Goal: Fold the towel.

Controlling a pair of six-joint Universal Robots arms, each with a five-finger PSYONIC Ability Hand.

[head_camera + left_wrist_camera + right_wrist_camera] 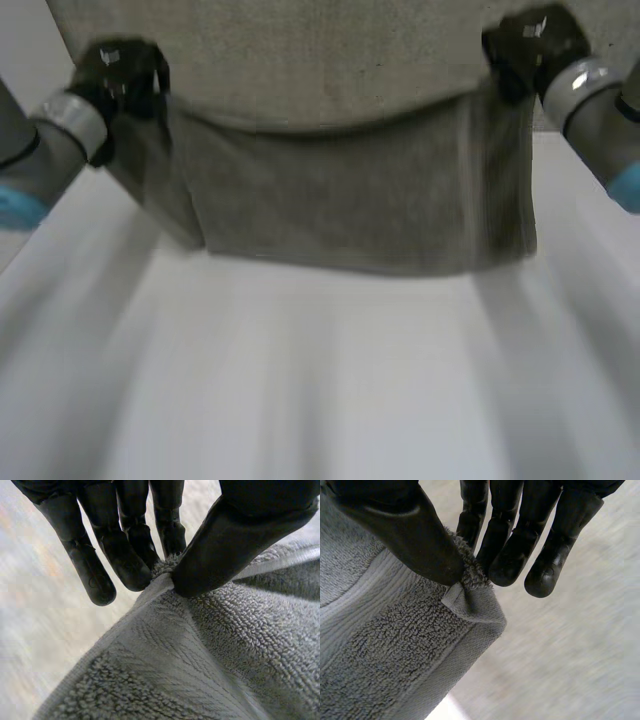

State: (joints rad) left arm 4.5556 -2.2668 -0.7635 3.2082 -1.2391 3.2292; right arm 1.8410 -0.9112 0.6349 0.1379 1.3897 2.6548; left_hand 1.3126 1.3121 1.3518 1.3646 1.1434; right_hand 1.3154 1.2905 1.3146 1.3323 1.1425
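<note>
White tabletop (pixel 320 400) fills the near ground, and over its far half is one grey terry-cloth towel (pixel 350 200) with a flat woven band near its hem. The cloth hangs below the line between the two hands, its top edge sagging in a shallow curve. A paler surface beyond it runs past the far edge of the head view, and is not part of the towel. Whether the lowest edge rests on the table or hangs just clear of it cannot be told. Two arms reach in, the left arm (pixel 40 150) from the left and the right arm (pixel 600 110) from the right, both angled inward toward the far side. The black left hand (pixel 125 75) is at the towel's left corner. In its wrist view the thumb (pixel 235 540) presses a tuft of that corner against the fingers (pixel 125 565), which are nearly straight and close together, with the outermost one standing free of the cloth. The black right hand (pixel 530 45) holds the right corner the same way: its thumb (pixel 410 535) pinches the folded corner tip against the nearest finger (pixel 475 525), and the others are straight, slightly spread and off the cloth. Both palms are cut off at the edge of their wrist views.
</note>
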